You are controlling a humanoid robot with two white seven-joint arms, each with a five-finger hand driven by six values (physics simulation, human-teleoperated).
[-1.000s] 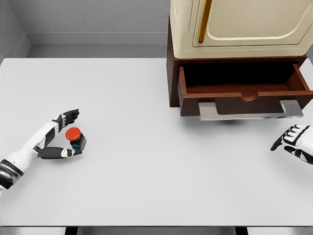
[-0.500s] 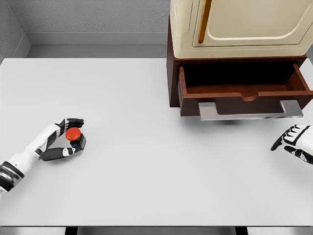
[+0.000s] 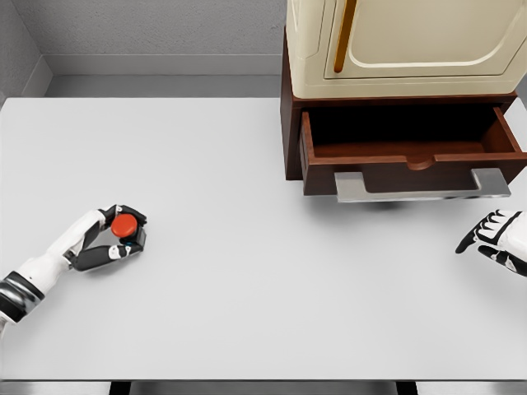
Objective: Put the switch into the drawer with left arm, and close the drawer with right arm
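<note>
Since one second ago, the left hand (image 3: 107, 237) has closed from an open cup beside the switch (image 3: 126, 227) into a grasp around it, fingers curled over the far side and thumb under the near side; the switch has stayed in essentially the same place on the table. Head view: the switch, a dark block with a round red button on top, sits on the white table (image 3: 247, 288) at its left part, enclosed by the left hand, whose arm enters from the lower left. Well apart, at the table's far right, stands a brown cabinet (image 3: 290, 123) with a cream upper body (image 3: 412, 41) bearing a vertical amber handle (image 3: 344, 37). Its drawer (image 3: 412, 152) is pulled out and open, with a flat grey handle (image 3: 420, 188) projecting from the front. The right hand (image 3: 492, 236) rests at the right edge of the table, just below and to the right of the drawer handle, fingers loosely spread and holding nothing. Open tabletop lies between switch and drawer. No brand, label or legible writing is visible on any object.
</note>
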